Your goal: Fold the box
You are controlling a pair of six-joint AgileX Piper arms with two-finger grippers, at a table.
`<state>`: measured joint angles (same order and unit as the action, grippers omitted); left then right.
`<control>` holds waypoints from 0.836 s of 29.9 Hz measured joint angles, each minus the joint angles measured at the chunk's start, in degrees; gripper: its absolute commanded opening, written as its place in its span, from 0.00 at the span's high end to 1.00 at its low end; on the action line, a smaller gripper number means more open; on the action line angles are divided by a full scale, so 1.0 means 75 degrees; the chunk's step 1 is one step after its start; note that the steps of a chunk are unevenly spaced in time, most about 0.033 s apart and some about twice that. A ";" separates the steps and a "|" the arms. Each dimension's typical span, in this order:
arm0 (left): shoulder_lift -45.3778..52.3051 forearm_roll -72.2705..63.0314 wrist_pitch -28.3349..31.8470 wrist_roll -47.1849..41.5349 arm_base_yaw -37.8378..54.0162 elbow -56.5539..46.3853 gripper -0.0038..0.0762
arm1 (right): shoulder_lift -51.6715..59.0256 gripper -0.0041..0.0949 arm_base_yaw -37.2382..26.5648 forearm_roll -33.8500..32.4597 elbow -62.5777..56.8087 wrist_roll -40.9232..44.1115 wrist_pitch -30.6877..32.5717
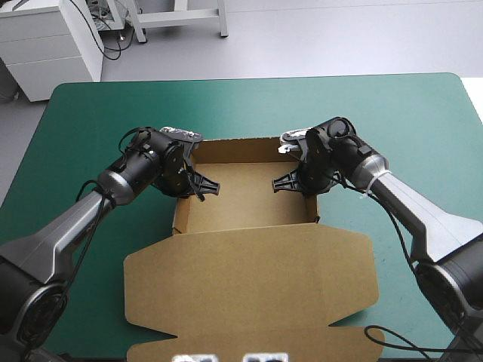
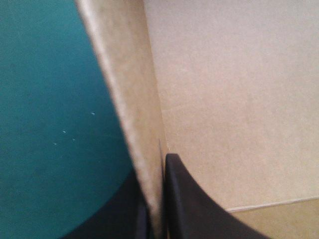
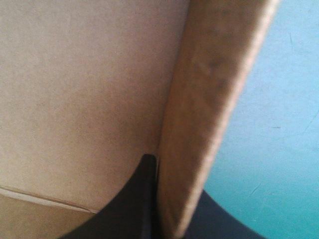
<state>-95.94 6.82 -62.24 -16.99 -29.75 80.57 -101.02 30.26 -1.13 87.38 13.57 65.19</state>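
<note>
Brown box (image 1: 253, 192) of cut board sits at the middle of the teal-green covered counter (image 1: 377, 113) as an open tray, its far and side walls raised and its wide lid (image 1: 249, 279) lying flat on the near side, reaching toward the near edge. The left gripper (image 1: 204, 185) with its two broad black fins comes in over the tray's left wall (image 2: 129, 99) and pinches it, one fin inside the tray against the wall's inner face and the other outside over the teal-green cover, the board standing upright between them (image 2: 154, 199). The right gripper (image 1: 290, 181) mirrors it on the right wall (image 3: 214, 89), pressed nearly together with that wall clamped between an inner fin above the tray floor and an outer fin on the counter side (image 3: 174, 199). Both grips sit toward the far half of the side walls.
</note>
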 measured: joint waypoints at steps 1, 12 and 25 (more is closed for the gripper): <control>-0.0064 0.0000 0.0000 -0.0007 0.0000 0.0007 0.96 | 0.0000 0.98 0.0000 0.0000 -0.0007 0.0018 -0.0030; -0.0481 0.0120 0.0012 0.0000 0.0000 0.0153 0.94 | -0.0064 0.95 0.0025 -0.0389 -0.0032 0.0459 -0.0260; -0.0773 0.0076 0.0101 0.0985 -0.0154 0.0106 0.33 | -0.0043 0.48 0.0127 -0.1815 0.0001 0.0346 -0.0151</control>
<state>-101.74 7.40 -61.48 -9.60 -30.91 81.36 -101.34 31.22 -14.75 87.39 16.16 64.06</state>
